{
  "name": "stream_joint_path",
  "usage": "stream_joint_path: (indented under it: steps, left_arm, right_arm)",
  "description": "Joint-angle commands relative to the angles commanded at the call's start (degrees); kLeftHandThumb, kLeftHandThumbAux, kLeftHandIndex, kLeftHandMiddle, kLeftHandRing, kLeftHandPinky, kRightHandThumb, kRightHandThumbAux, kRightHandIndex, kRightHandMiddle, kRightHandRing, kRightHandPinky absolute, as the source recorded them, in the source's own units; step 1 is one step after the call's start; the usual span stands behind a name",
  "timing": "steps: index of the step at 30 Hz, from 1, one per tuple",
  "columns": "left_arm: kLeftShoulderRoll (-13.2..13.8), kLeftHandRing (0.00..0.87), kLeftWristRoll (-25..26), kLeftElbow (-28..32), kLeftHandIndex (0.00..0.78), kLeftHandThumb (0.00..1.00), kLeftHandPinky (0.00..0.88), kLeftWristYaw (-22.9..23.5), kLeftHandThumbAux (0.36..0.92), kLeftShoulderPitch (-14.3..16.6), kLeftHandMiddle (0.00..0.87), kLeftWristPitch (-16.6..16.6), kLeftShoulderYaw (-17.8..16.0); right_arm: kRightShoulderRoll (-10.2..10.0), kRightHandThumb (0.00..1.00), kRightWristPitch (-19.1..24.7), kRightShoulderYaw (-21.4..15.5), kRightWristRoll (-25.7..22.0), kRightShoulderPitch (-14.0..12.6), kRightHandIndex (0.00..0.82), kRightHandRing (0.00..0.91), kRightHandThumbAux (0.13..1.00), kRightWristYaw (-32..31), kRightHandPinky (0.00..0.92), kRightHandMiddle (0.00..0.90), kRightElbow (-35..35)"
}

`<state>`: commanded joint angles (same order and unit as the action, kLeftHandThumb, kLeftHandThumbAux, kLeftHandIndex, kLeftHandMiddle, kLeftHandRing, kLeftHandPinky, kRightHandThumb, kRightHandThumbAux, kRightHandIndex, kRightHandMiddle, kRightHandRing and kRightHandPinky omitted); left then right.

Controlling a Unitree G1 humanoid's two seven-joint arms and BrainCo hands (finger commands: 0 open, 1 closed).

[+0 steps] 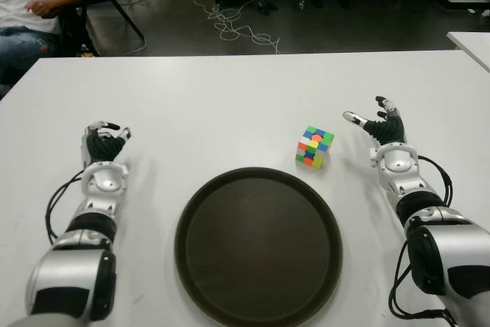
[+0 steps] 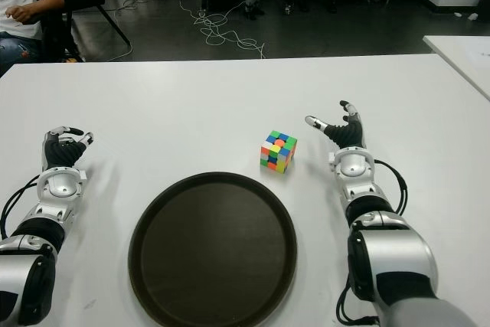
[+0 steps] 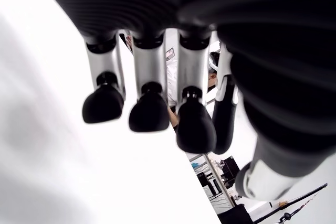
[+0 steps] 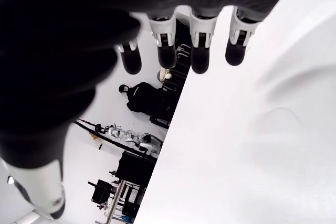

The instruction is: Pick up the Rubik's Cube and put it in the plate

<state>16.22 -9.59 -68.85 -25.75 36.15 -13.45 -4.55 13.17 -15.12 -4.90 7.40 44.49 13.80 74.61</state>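
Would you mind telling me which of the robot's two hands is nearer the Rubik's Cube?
The right hand, open, just right of the Rubik's Cube; the left hand shows far across the table's left side.

Four dark-tipped fingers (image 4: pixel 200 59) of the right hand (image 4: pixel 173 35) were seen extended and spread over the bare white table (image 4: pixel 252 150), nothing being held, while beyond the table's edge a dark chair (image 4: pixel 149 99) and other cluttered equipment (image 4: pixel 123 179) were shown.
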Motion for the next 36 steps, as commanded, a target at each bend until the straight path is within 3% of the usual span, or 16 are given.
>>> stream_joint_path:
  steps: [36]
  left_arm:
    - [-0.86, 0.811, 0.53, -0.01, 0.442, 0.712, 0.801, -0.40, 0.701, 0.17, 0.810, 0.10, -0.42]
  right_arm:
    - [0.51, 0.000, -2.63, -1.24, -1.15, -0.64, 0.132, 0.088, 0.670, -0.60, 0.070, 0.103, -0.92]
